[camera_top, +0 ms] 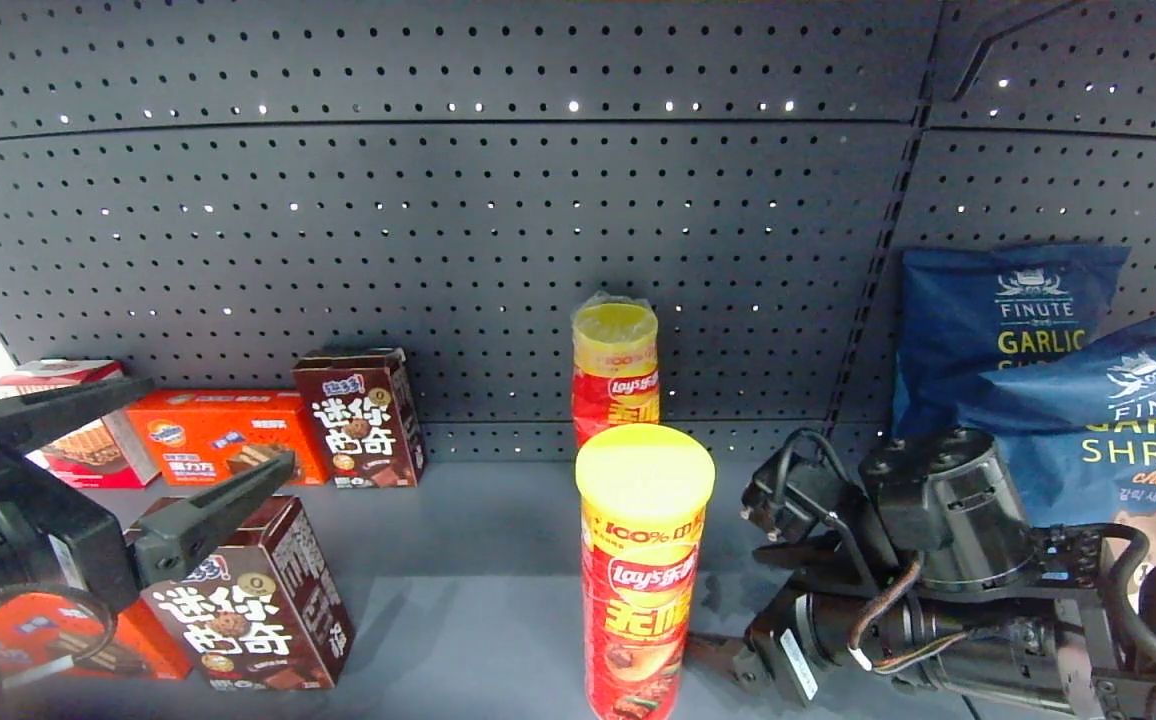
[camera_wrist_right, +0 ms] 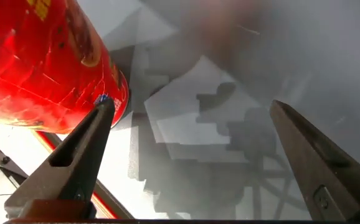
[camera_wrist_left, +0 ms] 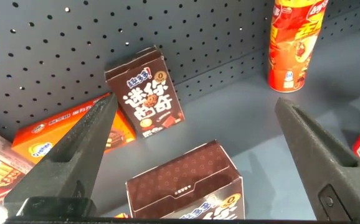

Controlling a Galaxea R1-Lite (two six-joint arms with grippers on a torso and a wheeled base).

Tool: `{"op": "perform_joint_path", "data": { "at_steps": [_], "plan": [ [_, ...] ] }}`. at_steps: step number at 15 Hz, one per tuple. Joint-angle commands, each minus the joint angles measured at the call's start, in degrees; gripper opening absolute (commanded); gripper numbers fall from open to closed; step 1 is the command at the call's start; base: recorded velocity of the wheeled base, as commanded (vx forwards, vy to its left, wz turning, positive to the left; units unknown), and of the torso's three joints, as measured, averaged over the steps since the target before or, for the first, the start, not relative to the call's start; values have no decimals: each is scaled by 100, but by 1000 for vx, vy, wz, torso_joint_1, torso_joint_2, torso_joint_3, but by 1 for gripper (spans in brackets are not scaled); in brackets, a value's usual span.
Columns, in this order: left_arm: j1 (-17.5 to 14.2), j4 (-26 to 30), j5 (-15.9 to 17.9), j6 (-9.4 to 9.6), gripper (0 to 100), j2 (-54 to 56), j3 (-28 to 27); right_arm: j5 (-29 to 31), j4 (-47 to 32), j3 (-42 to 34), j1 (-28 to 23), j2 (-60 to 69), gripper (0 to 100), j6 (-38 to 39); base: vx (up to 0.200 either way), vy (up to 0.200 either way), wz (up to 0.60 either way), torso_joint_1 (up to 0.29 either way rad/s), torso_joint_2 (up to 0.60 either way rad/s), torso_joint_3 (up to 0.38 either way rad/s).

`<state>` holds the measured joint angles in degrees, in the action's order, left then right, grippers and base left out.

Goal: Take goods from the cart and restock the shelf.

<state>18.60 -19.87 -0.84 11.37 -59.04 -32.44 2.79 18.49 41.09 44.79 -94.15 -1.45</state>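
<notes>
Two red chip cans with yellow lids stand mid-shelf, one at the front (camera_top: 643, 570) and one by the pegboard (camera_top: 615, 370). My right gripper (camera_wrist_right: 190, 104) is open low on the shelf just right of the front can (camera_wrist_right: 49, 62), whose base touches or nearly touches one finger (camera_wrist_right: 83, 149); bare shelf lies between the fingers. In the head view that gripper (camera_top: 728, 650) sits at the can's foot. My left gripper (camera_wrist_left: 195, 101) hangs open and holds nothing above the front brown cookie box (camera_wrist_left: 186, 186), also seen in the head view (camera_top: 219, 420).
A second brown box (camera_top: 360, 418), an orange box (camera_top: 218, 435) and a red-white box (camera_top: 78, 425) line the back left. Blue chip bags (camera_top: 1128, 420) lean at the right. Grey shelf floor (camera_top: 478, 560) lies bare between the boxes and cans.
</notes>
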Motion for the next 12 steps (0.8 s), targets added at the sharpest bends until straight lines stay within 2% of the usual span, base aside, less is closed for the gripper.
{"op": "perform_joint_path", "data": {
  "at_steps": [1,3,5,7,8,10,11,12],
  "plan": [
    [-59,-17,-4,-4,100,6,-61,99,137,30,-172,257,100,31,0,0,0,0,0,0],
    [-357,-201,5,-56,100,42,-333,327,260,241,-638,1100,100,163,0,0,0,0,0,0],
    [-586,-360,5,-302,100,279,-412,406,242,136,-1491,2076,100,171,0,0,0,0,0,0],
    [-586,-307,-13,-294,100,912,-114,477,242,-339,-2396,3139,100,163,0,0,0,0,0,0],
    [-586,-307,-30,-276,100,1158,106,635,242,-559,-2536,3473,100,163,0,0,0,0,0,0],
    [-621,-201,-188,-30,100,1993,757,1373,251,-1323,-2554,4282,100,189,0,0,0,0,0,0],
    [-621,238,-355,181,100,2661,1126,1716,260,-1947,-2554,4739,100,242,0,0,0,0,0,0],
    [-621,704,-355,286,100,3188,1354,1839,260,-2343,-2580,5073,100,303,0,0,0,0,0,0]
  ]
}}
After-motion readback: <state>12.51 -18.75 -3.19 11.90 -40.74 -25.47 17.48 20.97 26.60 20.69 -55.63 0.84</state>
